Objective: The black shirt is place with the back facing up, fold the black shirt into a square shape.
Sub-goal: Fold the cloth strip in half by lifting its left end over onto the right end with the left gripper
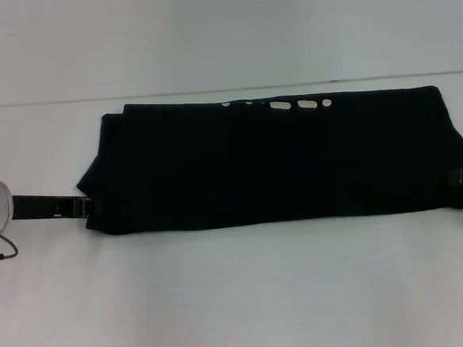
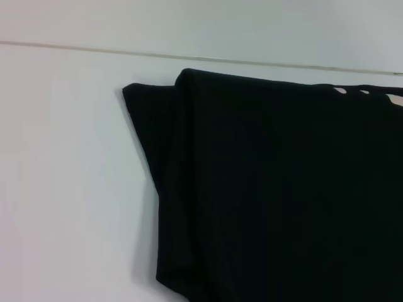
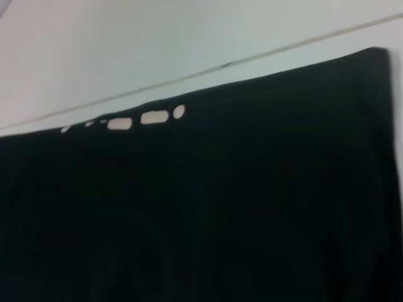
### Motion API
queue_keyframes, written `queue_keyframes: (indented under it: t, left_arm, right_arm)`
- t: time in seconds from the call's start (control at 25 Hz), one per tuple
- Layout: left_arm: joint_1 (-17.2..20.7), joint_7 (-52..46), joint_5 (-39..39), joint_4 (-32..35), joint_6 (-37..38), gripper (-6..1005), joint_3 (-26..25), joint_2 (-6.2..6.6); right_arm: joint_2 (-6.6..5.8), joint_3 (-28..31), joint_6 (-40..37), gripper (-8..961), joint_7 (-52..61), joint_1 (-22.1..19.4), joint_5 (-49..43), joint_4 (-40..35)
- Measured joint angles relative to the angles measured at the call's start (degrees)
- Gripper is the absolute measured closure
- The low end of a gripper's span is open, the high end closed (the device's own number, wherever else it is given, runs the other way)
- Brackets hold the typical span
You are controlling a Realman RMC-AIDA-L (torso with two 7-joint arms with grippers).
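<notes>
So your soft black short-sleeved cloth T-shirt (image 1: 274, 158) was lying flat on the plain white counter (image 1: 240, 300), already folded into a wide band stretching from 9 o'clock to 3 o'clock across the middle of the head view. A bit of white lettering (image 1: 290, 104) peeked out along the band's 12 o'clock edge. On the 9 o'clock end you could see a sleeve layer tucked under the top fold. Your left end effector (image 1: 81, 206) sat right at the shirt's 9 o'clock end, low near the front corner, and your right end effector (image 1: 459, 177) was at the 3 o'clock end, touching the cloth edge. Honestly looked like the left one was pinching the fabric, but I couldn't tell whether the right one was spread wide or pinching it.
</notes>
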Motion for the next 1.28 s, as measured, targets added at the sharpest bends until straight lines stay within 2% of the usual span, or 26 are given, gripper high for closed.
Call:
queue_keyframes:
  t: [0.16, 0.4, 0.6, 1.16, 1.28]
  left_arm:
    - [-0.22, 0.03, 0.03, 0.0, 0.26, 981, -0.02, 0.06]
    - [-0.43, 0.13, 0.06, 0.0, 0.06, 973, 0.04, 0.16]
    - [-0.45, 0.13, 0.06, 0.0, -0.08, 967, 0.07, 0.16]
    - [-0.47, -0.14, 0.06, 0.22, 0.16, 949, 0.03, 0.12]
    - [-0.43, -0.24, 0.06, 0.5, 0.92, 945, 0.01, 0.19]
  right_arm:
    - [0.42, -1.3, 0.64, 189, -0.35, 0.54, 0.07, 0.04]
    - [0.64, -0.96, 1.06, 418, -1.38, 0.33, 0.32, -0.23]
    - [0.67, -0.85, 1.79, 651, -2.11, 0.09, 0.4, -0.01]
    - [0.37, 1.23, 3.45, 947, -4.44, -1.14, 0.53, 0.17]
    - [0.23, 1.37, 3.52, 947, -4.49, -1.37, 0.54, -0.06]
